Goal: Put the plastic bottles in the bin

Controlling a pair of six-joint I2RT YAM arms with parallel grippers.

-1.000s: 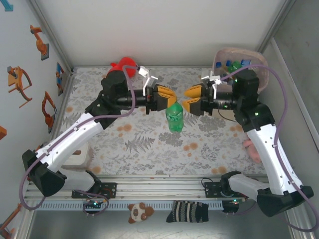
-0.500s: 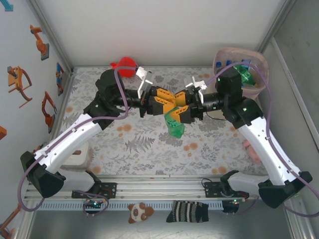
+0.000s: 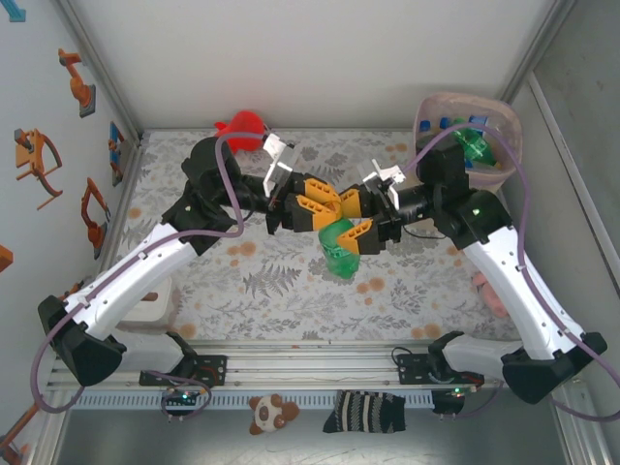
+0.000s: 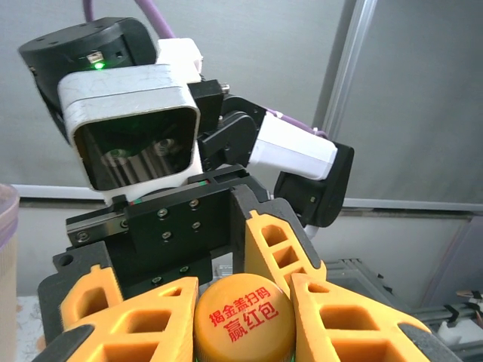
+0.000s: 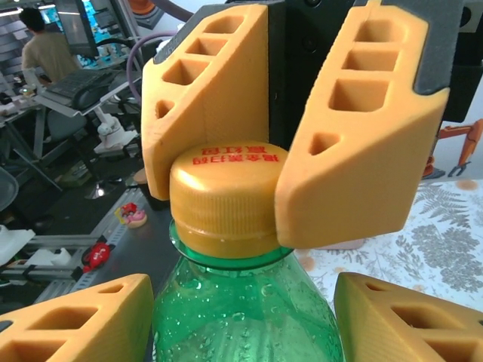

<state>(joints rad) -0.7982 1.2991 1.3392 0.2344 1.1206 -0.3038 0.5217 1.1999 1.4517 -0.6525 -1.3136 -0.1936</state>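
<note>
From their bases at the near edge, both black-and-white arms reach forward and inward, and their grippers meet nose to nose above the middle of the fern-patterned table cover (image 3: 291, 281). The orange-fingered left gripper (image 3: 325, 205) is clamped tight on the orange screw cap (image 4: 243, 320) of a green plastic bottle (image 3: 339, 254). The right gripper (image 3: 356, 223) faces it with jaws spread either side of the bottle's shoulder. Its fingers (image 5: 75, 320) sit close to the green wall, but contact cannot be told.

In the overhead view the cap lies beneath the fingers. The left wrist view shows its red-printed top, the right wrist view its ribbed side and the bubbly neck. The bottle hangs mid-table, cap uppermost, base toward the cover, long axis roughly upright.

Farther back, in the far right corner, the beige-pink bin (image 3: 455, 96) holds other bottles (image 3: 475, 145). A red plush toy (image 3: 242, 126) lies far left.
</note>
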